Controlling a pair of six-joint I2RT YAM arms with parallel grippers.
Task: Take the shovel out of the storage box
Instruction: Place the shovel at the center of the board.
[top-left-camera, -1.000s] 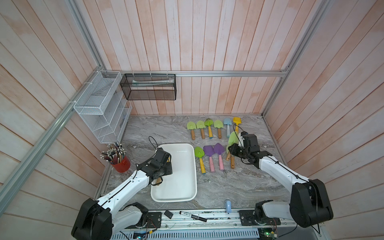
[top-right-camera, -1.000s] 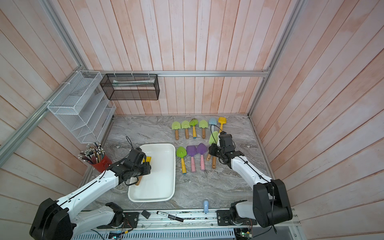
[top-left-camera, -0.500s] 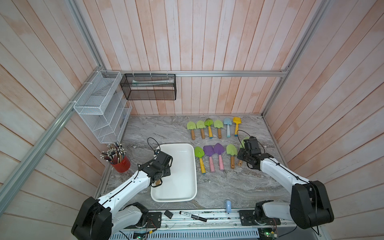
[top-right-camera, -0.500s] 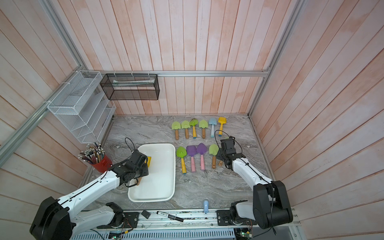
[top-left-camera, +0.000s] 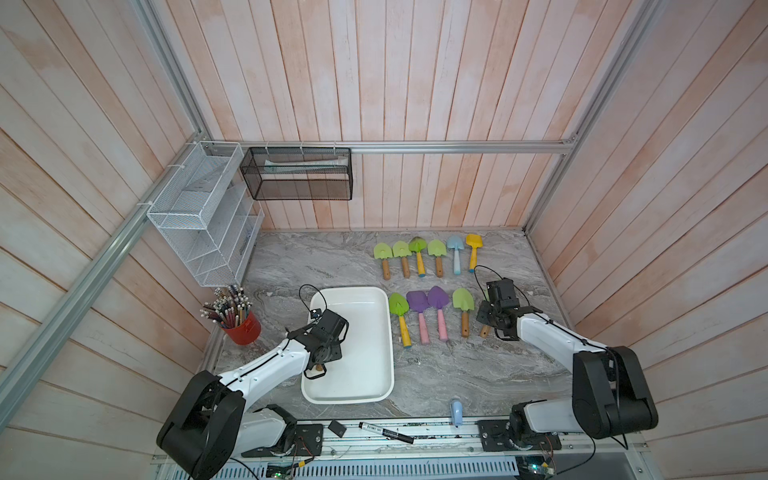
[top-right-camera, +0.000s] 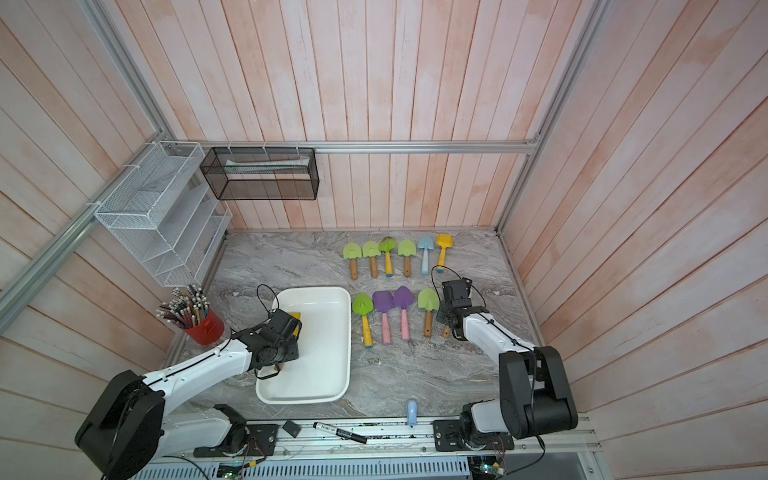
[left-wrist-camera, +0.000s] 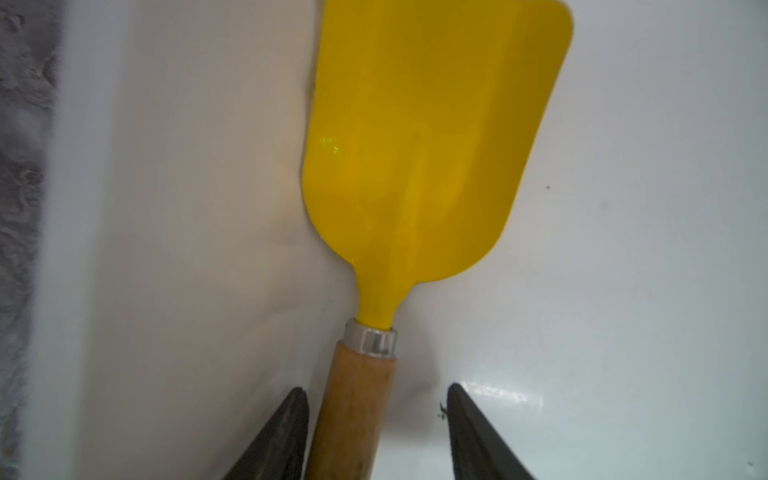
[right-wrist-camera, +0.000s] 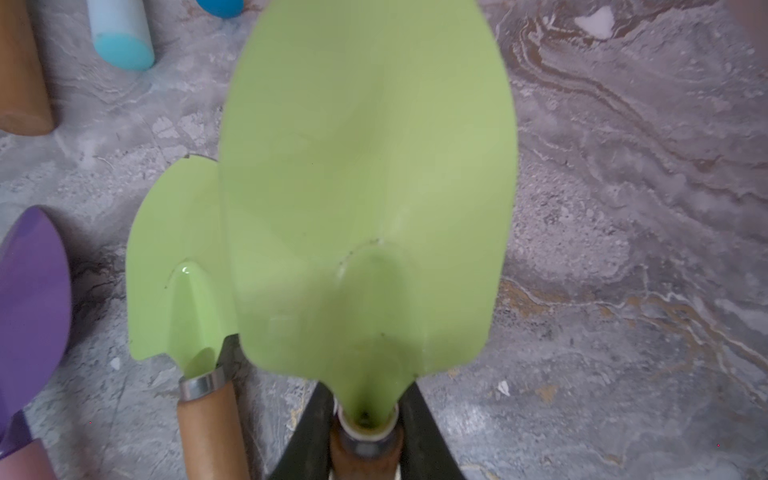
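Your left tool (left-wrist-camera: 374, 390): jaws apart, straddling wooden handle of yellow shovel (left-wrist-camera: 419, 137); one finger (left-wrist-camera: 282, 436) just beside handle, other clear of it. Shovel lies flat in storage box (top-left-camera: 370, 332), blade ahead of tool, along box wall. Your right tool (right-wrist-camera: 365, 415): clamped on neck of green shovel (right-wrist-camera: 365, 187), blade ahead, next to near row of four shovels (top-left-camera: 417, 301). Grey marble desk (top-left-camera: 457, 374): red pencil cup (top-left-camera: 243, 330) outboard of left tool, six more shovels (top-left-camera: 436, 248) beyond right tool. Plank walls (top-left-camera: 415, 83); white wire rack (top-left-camera: 199, 216), black mesh basket (top-left-camera: 299, 174) hung above.
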